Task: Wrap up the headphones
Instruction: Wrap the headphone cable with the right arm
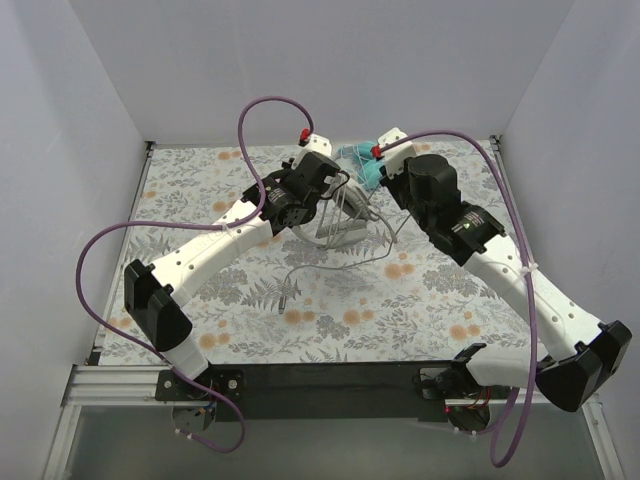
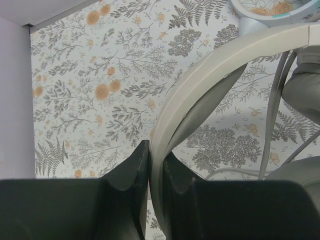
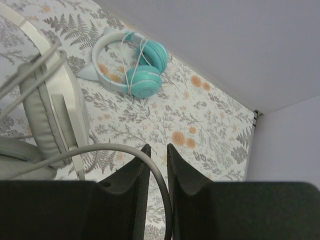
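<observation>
My left gripper (image 2: 156,152) is shut on the pale headband (image 2: 220,65) of the white-grey headphones (image 1: 338,222), which are held up over the middle of the table. Their thin grey cable (image 3: 115,147) curves between the fingers of my right gripper (image 3: 156,150), whose jaws stand slightly apart with a gap wider than the cable. A few turns of cable cross the white-grey headphones (image 3: 50,110) beside that gripper. From above, the loose cable (image 1: 340,262) trails down to its plug (image 1: 287,295) on the cloth. The teal headphones (image 3: 137,70) lie at the back with their cord wound around them.
A floral cloth (image 1: 420,300) covers the table, ringed by white walls (image 1: 80,120). The thick purple robot cables (image 1: 120,232) loop over both arms. In the overhead view the teal headphones (image 1: 358,165) sit close behind my right gripper (image 1: 392,205) and my left gripper (image 1: 335,195).
</observation>
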Available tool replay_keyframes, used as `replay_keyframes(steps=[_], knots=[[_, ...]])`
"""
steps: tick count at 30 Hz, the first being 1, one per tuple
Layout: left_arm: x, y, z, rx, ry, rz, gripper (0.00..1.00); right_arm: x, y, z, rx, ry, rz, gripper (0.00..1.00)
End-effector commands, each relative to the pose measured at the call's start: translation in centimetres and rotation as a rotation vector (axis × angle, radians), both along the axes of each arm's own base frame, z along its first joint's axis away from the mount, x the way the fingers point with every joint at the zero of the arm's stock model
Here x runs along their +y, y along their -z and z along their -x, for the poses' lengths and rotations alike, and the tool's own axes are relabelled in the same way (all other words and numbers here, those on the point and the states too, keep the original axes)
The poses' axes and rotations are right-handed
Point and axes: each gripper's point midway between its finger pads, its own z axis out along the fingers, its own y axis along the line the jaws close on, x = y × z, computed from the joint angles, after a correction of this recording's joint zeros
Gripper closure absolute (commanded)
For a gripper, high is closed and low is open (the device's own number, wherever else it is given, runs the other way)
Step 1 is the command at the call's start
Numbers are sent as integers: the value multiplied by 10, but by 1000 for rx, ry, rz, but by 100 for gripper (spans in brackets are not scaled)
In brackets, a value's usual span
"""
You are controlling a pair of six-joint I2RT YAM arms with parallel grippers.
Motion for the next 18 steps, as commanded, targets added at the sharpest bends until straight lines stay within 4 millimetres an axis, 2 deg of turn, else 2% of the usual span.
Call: replay_keyframes(steps=[1,6,13,18], knots=[[-7,-33,8,-59,49,121,100,24,-45,-11,-117,-120,-88,74],[-19,-22,14,-15,117,146,100,45,-47,-19,-117,-208,-88,74],[-32,-35,25,-11,210,235,100,60,-35,-30,-76,-310,-113,73],[-40,-57,37,-28,281,326,100,59,-25,-38,-36,-364,-166,72]])
